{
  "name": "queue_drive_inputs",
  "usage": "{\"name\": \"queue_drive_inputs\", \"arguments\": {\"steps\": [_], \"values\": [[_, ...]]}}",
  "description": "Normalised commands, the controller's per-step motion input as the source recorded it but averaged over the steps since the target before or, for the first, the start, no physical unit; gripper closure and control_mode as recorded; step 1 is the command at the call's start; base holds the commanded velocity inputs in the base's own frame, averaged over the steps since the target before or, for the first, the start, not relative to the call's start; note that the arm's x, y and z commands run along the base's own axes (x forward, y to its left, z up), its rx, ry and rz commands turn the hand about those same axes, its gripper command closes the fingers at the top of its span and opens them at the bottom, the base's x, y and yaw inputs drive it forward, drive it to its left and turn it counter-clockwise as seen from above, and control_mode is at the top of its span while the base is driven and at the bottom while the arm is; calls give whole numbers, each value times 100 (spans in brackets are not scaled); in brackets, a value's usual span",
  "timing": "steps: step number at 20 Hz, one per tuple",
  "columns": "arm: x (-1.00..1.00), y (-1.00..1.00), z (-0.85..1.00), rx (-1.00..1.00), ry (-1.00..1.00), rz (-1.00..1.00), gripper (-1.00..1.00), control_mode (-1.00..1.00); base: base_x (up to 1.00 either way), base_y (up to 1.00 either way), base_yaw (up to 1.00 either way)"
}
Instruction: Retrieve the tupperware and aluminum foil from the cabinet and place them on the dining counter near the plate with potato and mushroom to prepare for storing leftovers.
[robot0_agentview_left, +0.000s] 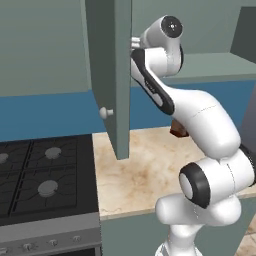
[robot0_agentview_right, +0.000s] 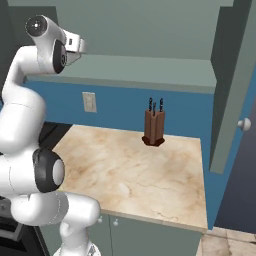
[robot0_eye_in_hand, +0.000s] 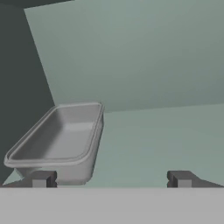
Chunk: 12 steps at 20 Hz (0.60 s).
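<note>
So in the hand view the tupperware (robot0_eye_in_hand: 59, 140) sits at the lower left of the frame, a grey solid tub standing upright on the pale green shelf (robot0_eye_in_hand: 162, 140) inside the cabinet (robot0_eye_in_hand: 131, 52). The tool (robot0_eye_in_hand: 111, 179) is spread wide with nothing between its tips. The left fingertip (robot0_eye_in_hand: 42, 179) is right at the tub's near end, too close to tell if they touch, and the right one is well off in the lower right over bare shelf.

In the left base view, the stove (robot0_agentview_left: 45, 175) fills the lower left, an open cabinet door (robot0_agentview_left: 112, 75) with a white knob hangs down the middle, and the white arm (robot0_agentview_left: 200, 130) climbs from the lower right up behind that door. The marbled table (robot0_agentview_left: 140, 175) sits in between.

In the right base view the arm is on the left reaching up, a brown knife block (robot0_agentview_right: 154, 127) stands at center on the table against the blue wall, and the other open door (robot0_agentview_right: 235, 85) is on the right.
</note>
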Motion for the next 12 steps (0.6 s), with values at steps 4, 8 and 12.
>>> {"name": "queue_drive_inputs", "arguments": {"steps": [4,8,12], "values": [[63,25,-7,0,5,0,-100,-100,0,0,0],[56,24,-4,0,8,0,-100,-100,0,0,0],[53,21,-1,0,6,0,-100,-100,0,0,0]]}}
